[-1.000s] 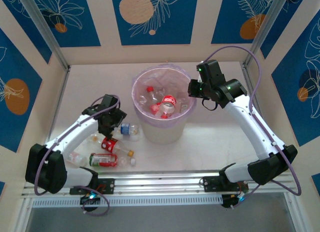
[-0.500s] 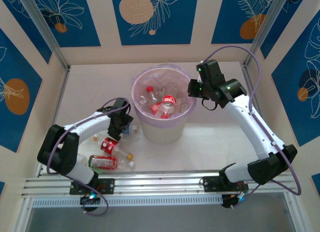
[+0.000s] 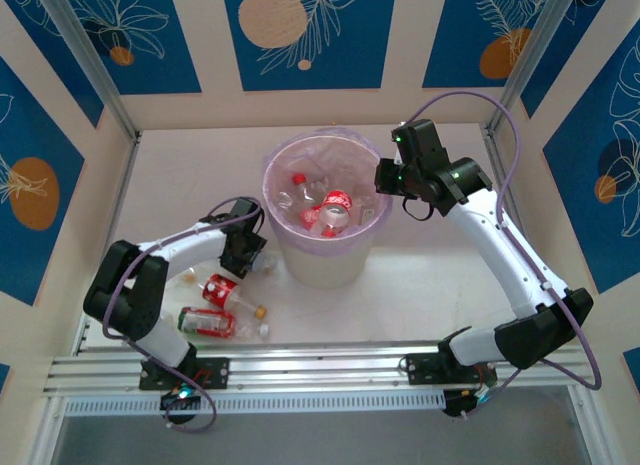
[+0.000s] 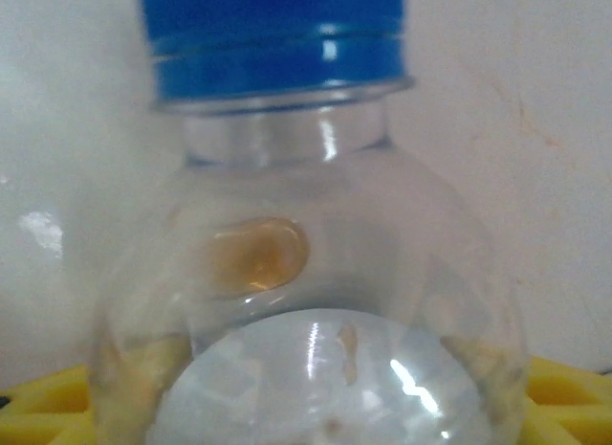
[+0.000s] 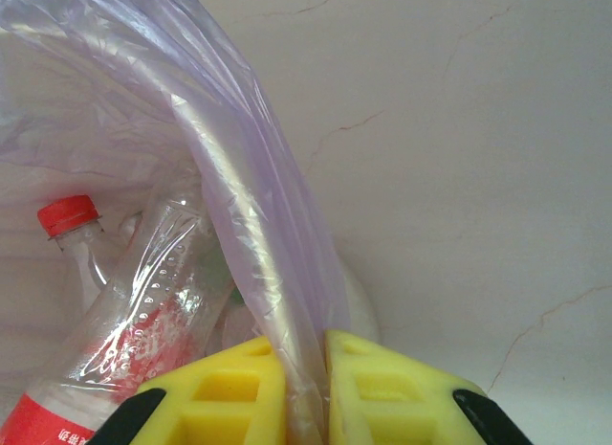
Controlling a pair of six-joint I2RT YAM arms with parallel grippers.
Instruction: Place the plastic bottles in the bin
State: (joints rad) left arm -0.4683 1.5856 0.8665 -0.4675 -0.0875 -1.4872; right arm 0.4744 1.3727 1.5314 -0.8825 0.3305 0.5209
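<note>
The bin (image 3: pixel 325 260) stands mid-table with several plastic bottles (image 3: pixel 335 203) inside. My right gripper (image 3: pixel 384 177) is at its right rim, shut on the purple liner (image 5: pixel 239 206), which is pinched between the yellow fingers (image 5: pixel 220 392). A red-capped bottle (image 5: pixel 72 225) lies inside the liner. My left gripper (image 3: pixel 252 257) is low on the table at the bin's left foot. A clear blue-capped bottle (image 4: pixel 316 263) sits between its yellow fingers (image 4: pixel 574 397), the pads not yet against its sides.
More bottles lie on the table in front of the left arm: a red-labelled one (image 3: pixel 225 292), another nearer the front rail (image 3: pixel 208 323), and a clear one (image 3: pixel 188 277). The metal rail (image 3: pixel 320 370) runs along the near edge. Walls enclose the table.
My left gripper has moved right toward the bin's foot, come down over the blue-capped bottle, and its jaws have narrowed around it. The right arm has not moved.
</note>
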